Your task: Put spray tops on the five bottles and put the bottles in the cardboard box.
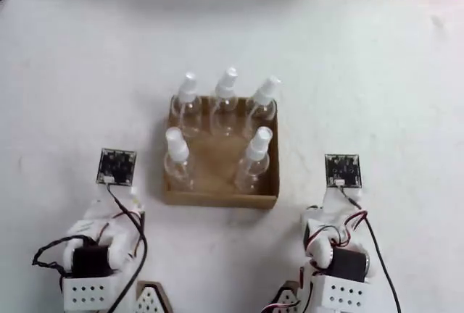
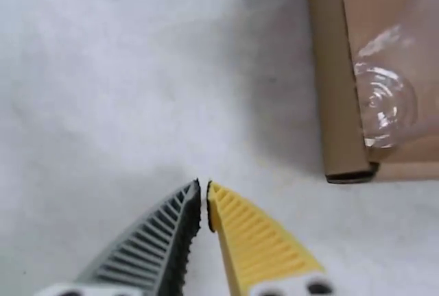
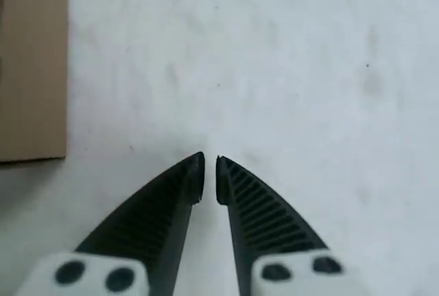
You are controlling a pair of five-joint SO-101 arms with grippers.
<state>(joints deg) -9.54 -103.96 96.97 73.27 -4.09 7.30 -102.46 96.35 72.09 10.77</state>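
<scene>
1. Five clear bottles stood upright inside one cardboard box. Three were in the far row and two in the near row.
2. Five white spray tops were counted, one on each bottle.
3. The box was the only container. It sat open-topped near the middle of the white desk, between the two arms and a little beyond them.
4. The left arm rested at the near edge, beside the box's left side. The left gripper hung over bare desk with its grey and yellow fingers clenched tip to tip on nothing. The box's corner lay near it, with a bottle's round base visible inside.
5. The right arm rested at the near edge, beside the box's right side. The right gripper hung over bare desk with its two black fingers drawn almost together, gripping nothing. The box's wall lay off to one side.
</scene>
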